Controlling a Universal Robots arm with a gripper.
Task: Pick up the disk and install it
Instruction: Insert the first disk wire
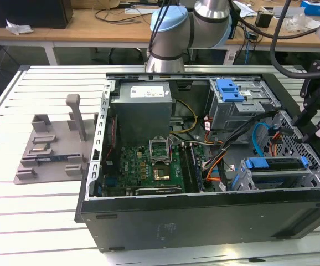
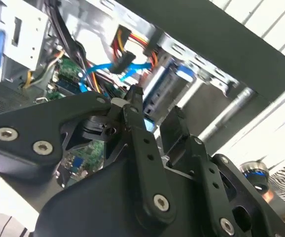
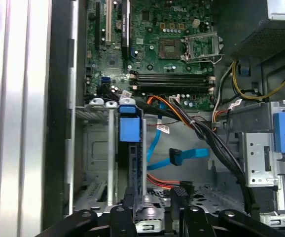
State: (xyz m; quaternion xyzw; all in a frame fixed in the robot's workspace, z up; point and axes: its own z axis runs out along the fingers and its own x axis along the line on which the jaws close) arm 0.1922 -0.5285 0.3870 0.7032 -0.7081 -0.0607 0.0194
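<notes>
End effector (image 3: 155, 197) fingers apart, held up away from the disk (image 3: 134, 163), not clamped. Disk stands on edge in the drive cage (image 1: 271, 176) of the open case (image 1: 204, 221), blue rails showing, near the motherboard (image 1: 149, 166).

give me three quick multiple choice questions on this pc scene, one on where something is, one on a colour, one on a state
1. Where is the disk?
A. on the floor
B. in the drive cage inside the computer case
C. on top of the arm

2. What colour is the flat data cable lying loose near that cage?
A. blue
B. green
C. white

3. How is the gripper?
A. shut on a screwdriver
B. shut on a cable
C. open

Answers:
1 B, its blue rails sit in the cage at the exterior view's right.
2 A, it shows bright blue in both wrist views.
3 C, its fingers stand apart with nothing between them.
</notes>
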